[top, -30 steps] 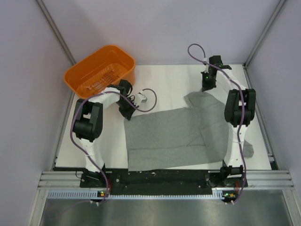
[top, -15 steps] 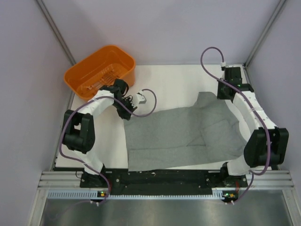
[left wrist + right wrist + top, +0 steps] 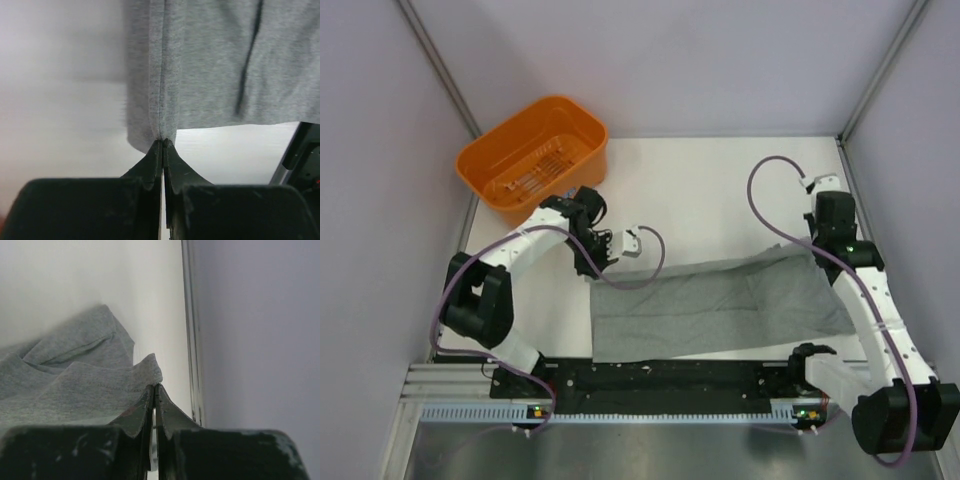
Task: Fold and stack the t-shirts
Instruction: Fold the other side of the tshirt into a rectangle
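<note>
While both arms hold the far edge of the t-shirt (image 3: 720, 310), the fold depends on moving them as one pair. The left gripper (image 3: 163, 143) is fully closed, with a thin fold of the grey fabric pinched at the far left corner. The right gripper (image 3: 154, 387) is closed in the same way on the far right edge, close to the side wall. The shirt lies on the white table (image 3: 720, 180), its near part flat next to the arm bases, its far edge seemingly raised a little. I judge that this edge should go toward the near hem. Both grips should travel at equal height and equal speed, so that the cloth between them is lightly stretched and makes no wrinkle. They should open only when the edge rests flat. The orange basket (image 3: 510, 150) stands well apart, at the far left.
</note>
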Controlling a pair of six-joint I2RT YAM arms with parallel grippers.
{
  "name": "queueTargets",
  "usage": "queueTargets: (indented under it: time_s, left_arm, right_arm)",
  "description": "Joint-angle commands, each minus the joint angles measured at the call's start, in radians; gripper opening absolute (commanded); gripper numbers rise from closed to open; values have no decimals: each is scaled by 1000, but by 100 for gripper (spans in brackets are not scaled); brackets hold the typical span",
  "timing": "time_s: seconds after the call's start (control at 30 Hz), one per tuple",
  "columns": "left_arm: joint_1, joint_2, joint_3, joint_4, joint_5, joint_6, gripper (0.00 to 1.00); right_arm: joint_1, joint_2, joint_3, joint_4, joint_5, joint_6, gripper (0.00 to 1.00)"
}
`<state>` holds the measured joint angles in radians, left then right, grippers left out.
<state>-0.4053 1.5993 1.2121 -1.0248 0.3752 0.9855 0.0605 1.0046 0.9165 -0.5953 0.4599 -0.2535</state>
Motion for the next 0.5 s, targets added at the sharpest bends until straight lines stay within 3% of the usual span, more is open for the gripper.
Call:
queueTargets:
  time_s: [0.0,0.2,0.47]
  left_arm:
    - [-62,-22,-86,-64,60,56,0]
    - [-79,-10,-134,-84,42,61,0]
    - [-118,27,-168,-67,45,42,0]
  right_arm:
    - [-4,-57,-65,-24,40,-121,0]
    - [-2,-17,-99,-112,-62,-165,0]
    - [13,121,-108,-195,-56,-190,0]
